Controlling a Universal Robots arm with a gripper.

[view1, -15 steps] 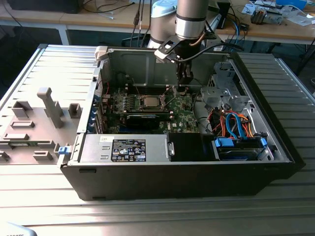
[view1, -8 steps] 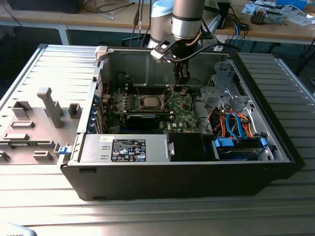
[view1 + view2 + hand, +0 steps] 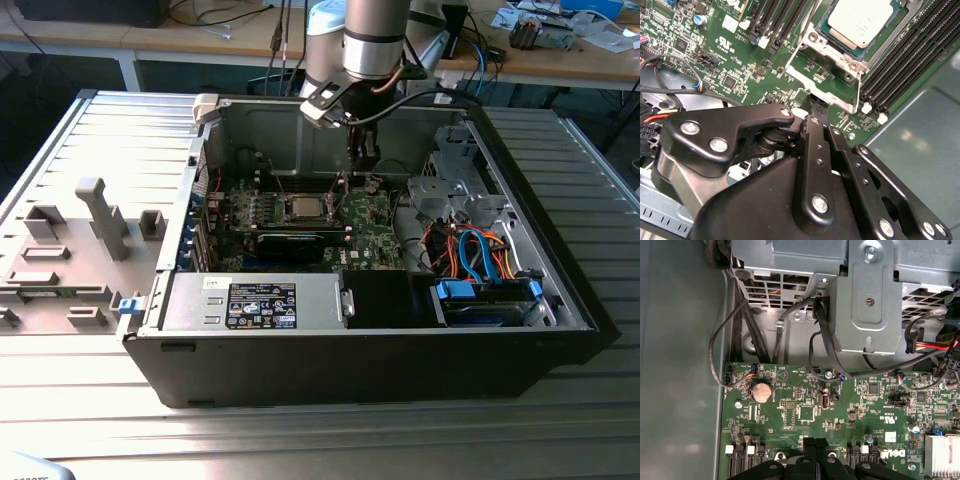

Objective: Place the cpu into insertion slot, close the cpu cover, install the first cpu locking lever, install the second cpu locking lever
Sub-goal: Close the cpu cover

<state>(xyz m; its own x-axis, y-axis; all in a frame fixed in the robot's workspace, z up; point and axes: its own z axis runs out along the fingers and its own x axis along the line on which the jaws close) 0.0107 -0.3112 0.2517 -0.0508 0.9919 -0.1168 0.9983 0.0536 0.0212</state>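
The gripper has its fingers pressed together with nothing between them. Its tip is just beside the silver cpu cover. The cpu lies flat in the insertion slot, close by.

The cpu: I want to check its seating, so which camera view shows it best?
The second wrist view: the cpu is close, its silver top large and unobstructed. In the exterior view it is just a small pale square on the motherboard. The first wrist view faces another stretch of that board, around a coin battery.
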